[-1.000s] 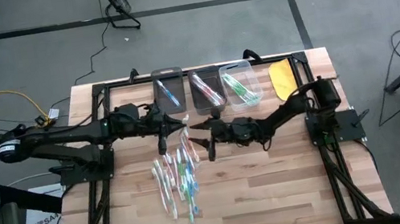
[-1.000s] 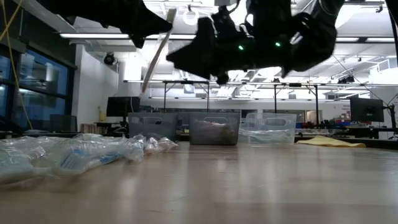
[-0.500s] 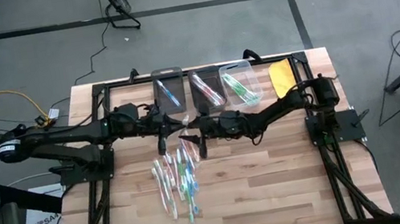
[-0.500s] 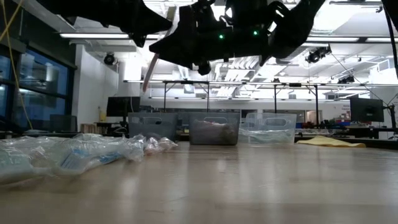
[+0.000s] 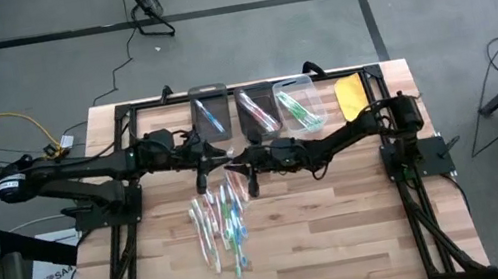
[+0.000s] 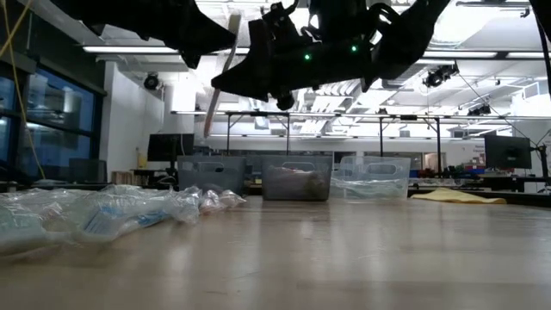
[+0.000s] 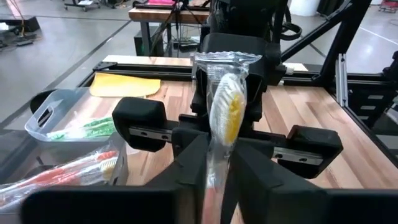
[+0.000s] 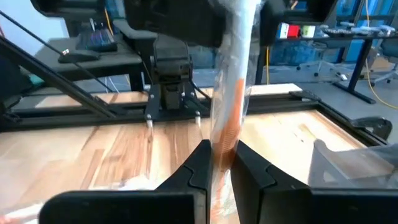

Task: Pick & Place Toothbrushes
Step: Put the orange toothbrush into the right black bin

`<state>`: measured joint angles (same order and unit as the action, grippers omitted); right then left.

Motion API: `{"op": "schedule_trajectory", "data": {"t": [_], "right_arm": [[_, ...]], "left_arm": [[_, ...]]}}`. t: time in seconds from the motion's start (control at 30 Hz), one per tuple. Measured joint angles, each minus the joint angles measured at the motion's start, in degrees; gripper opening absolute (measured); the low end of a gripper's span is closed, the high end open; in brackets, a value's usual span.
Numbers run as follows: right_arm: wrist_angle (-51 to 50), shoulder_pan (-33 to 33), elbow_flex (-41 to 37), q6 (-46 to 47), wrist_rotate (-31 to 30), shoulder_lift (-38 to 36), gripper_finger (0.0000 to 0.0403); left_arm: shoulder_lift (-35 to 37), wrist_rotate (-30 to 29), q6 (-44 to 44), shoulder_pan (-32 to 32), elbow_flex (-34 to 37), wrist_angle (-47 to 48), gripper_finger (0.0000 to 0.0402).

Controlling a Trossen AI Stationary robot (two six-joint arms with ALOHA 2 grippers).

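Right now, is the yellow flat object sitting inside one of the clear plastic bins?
No. In the high view the yellow flat object lies on the wooden table, beside the rightmost clear plastic bin.

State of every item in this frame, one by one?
wrapped toothbrush: lifted off the table, gripped by the right tool
left tool: opening to let go of the wrapped toothbrush
right tool: shut on the same toothbrush
toothbrush pile: lying loose on the table
left bin: open, blue brush inside
middle bin: open, red brushes inside
right bin: open, green brushes inside
yellow flat object: lying flat beside the right bin
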<state>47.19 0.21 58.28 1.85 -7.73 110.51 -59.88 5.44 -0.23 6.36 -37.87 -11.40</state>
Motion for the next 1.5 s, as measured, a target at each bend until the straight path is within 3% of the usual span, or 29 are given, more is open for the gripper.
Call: {"op": "schedule_trajectory", "data": {"t": [0.2,0.33,0.63,0.93,1.1,1.5], "right_arm": [[-13.6,-0.7,0.0,2.5,-4.2,-5.3,0.0028],[-28.5,-3.7,2.0,6.1,-4.1,-10.6,0.0028],[-68.2,-14.4,19.1,11.6,1.7,-12.2,0.0030],[-79.9,-24.1,25.2,10.5,8.3,-11.7,0.0030],[-86.5,-27.8,29.1,10.5,13.0,-7.7,0.0030],[-111.1,-28.2,57.1,7.4,10.8,12.0,0.0031]], "left_arm": [[2.9,-2.9,0.1,0.0,0.0,3.4,0.0154],[6.0,-7.2,0.7,0.0,0.0,8.9,0.0179],[9.0,-9.5,-0.1,0.0,0.1,17.0,0.0161],[10.3,-9.7,-0.1,0.0,0.1,19.0,0.0132],[10.3,-9.7,0.0,0.0,0.1,19.2,0.0125],[11.3,-10.6,-1.2,0.0,0.0,23.6,0.0124]]}}
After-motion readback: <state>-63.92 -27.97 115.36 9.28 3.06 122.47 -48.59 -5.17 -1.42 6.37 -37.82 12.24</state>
